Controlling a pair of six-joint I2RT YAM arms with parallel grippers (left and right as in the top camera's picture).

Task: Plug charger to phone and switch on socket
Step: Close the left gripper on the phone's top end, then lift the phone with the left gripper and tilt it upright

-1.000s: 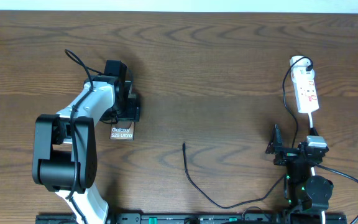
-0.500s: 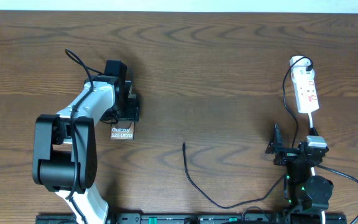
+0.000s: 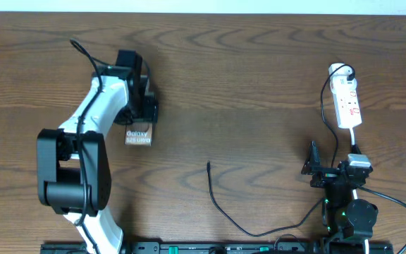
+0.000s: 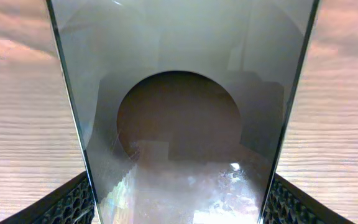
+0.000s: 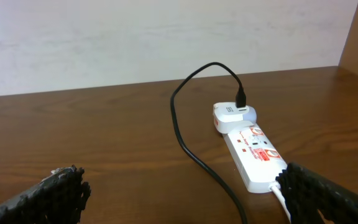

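Note:
The phone, dark with white "Galaxy S25 Ultra" lettering, is held by my left gripper at the left of the table. In the left wrist view its glossy face fills the space between the two fingers. The charger is a thin black cable; its tip lies loose mid-table, apart from the phone. It runs to the white socket at the far right. My right gripper is open and empty just short of the socket, with the cable on the table beyond it.
A white adapter with a black plug sits at the socket's far end. A white cord leaves its near end by my right finger. A pale wall runs along the table's far edge.
My left gripper has moved a little toward the far edge with the phone, whose lettering now looks blurred. The right arm and the cable have not moved.

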